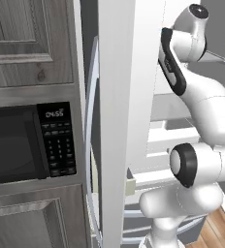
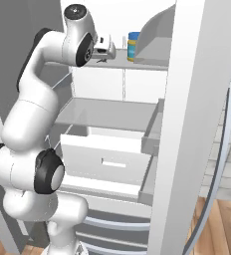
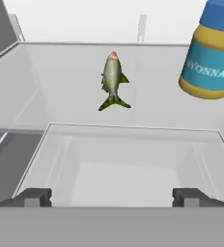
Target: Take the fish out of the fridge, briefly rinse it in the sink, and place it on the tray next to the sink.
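Observation:
The fish (image 3: 113, 82), small, silvery and olive-green, lies on a grey upper shelf (image 3: 61, 91) of the open fridge (image 2: 112, 114), with its head pointing away from the hand. My gripper (image 3: 111, 198) is open, short of the fish and level with the shelf's front edge, with nothing between its fingertips. In the right base view the hand (image 2: 105, 50) is at the upper shelf, left of the jar. The sink and the tray are out of view.
A blue and yellow mayonnaise jar (image 3: 209, 58) stands on the same shelf, right of the fish. Below are another shelf and a white drawer (image 2: 107, 157). The open fridge door (image 2: 187, 124) stands to the right. A black microwave (image 1: 27, 145) sits in cabinets to the left.

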